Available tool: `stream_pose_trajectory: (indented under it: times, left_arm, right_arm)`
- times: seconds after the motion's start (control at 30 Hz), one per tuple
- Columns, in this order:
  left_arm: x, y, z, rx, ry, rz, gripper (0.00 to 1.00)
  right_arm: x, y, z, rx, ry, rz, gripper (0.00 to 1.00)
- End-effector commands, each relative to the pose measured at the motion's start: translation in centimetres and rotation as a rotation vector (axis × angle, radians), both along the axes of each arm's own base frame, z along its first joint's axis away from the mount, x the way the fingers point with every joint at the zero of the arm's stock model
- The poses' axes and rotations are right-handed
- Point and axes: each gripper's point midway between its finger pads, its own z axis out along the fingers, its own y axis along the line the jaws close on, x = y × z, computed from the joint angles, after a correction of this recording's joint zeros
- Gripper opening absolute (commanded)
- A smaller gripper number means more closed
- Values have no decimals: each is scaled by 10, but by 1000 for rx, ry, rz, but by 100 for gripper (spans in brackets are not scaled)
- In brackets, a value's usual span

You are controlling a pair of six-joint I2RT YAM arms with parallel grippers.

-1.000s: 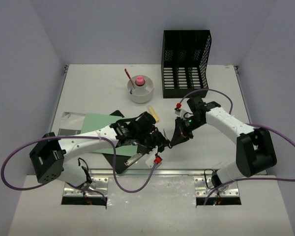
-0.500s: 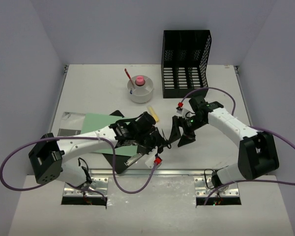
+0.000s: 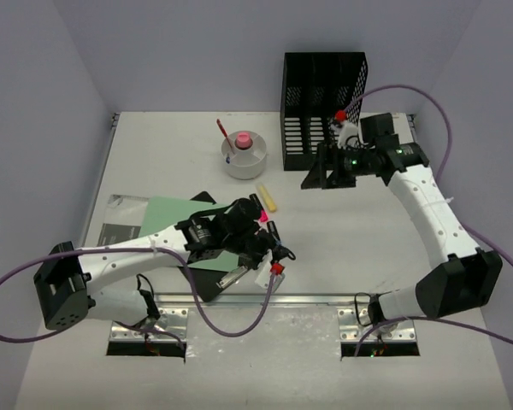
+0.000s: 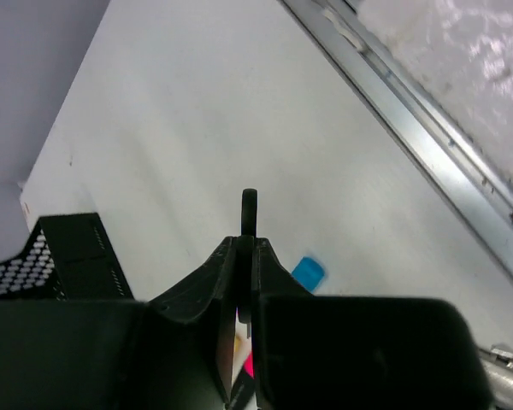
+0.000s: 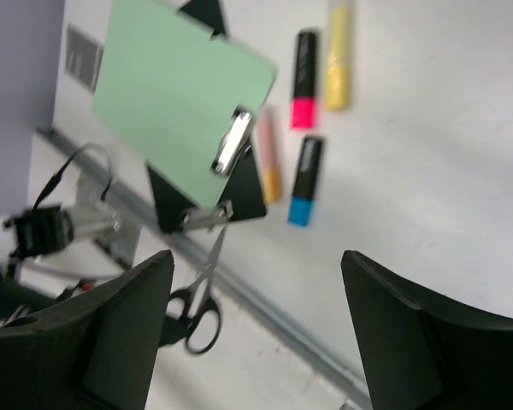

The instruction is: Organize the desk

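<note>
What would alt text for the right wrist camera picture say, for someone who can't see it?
The open right gripper frames a white desk. On it lie a green clipboard over a black sheet, a pink highlighter, yellow highlighter, orange highlighter and blue highlighter; the left gripper holds black-handled scissors up near the metal rail.

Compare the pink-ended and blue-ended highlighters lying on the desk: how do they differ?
The pink highlighter has a pink end, the blue highlighter a blue one. The pink one lies alongside the yellow highlighter; the blue one lies beside the orange pen, nearer the scissors. Both have black bodies and lie flat on the desk.
</note>
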Motion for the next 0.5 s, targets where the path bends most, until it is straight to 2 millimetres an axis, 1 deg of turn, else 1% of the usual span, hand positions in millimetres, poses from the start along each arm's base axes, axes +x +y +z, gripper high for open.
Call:
stream_pose_trajectory:
  times: [0.0,0.03,0.07,0.1,0.13,0.17,0.2,0.23,0.27,0.3,0.33,0.37,0.4,0.47]
  left_arm:
    - [13,-18,66,-233,196,202,0]
    - [18,-18,78,-273,332,297,0]
    - [34,-14,88,-314,393,377,0]
    - [48,-15,107,-395,427,424,0]
    - [57,-11,122,-454,563,512,0]
    - [85,1,142,-553,593,591,0]
    - [101,9,156,-625,687,689,0]
    - [127,28,168,-697,697,768,0]
    - [142,39,184,-778,706,808,0]
    - [169,62,200,-889,717,930,0]
    - [181,74,210,-959,691,987,0]
    - [193,89,228,-1061,648,1036,0]
    - [210,116,240,-1168,585,1126,0]
    - [223,136,264,-1267,518,1126,0]
  right_arm:
    - [47,-46,32,-109,-237,-174,80]
    - [57,-52,38,-123,-297,-199,81]
    - [59,-61,28,-153,-306,-221,82]
    - [60,-67,28,-170,-328,-241,83]
    - [65,-73,26,-192,-351,-265,83]
    - [63,-77,14,-208,-331,-276,83]
    - [63,-80,9,-214,-320,-285,83]
    - [60,-83,-1,-216,-291,-296,83]
    - [59,-84,-6,-216,-279,-301,83]
    - [59,-85,-8,-212,-274,-307,83]
    - [56,-84,-15,-205,-253,-304,83]
    - [56,-84,-16,-204,-252,-306,83]
    - [56,-84,-17,-200,-249,-312,83]
    - [54,-83,-21,-196,-238,-306,83]
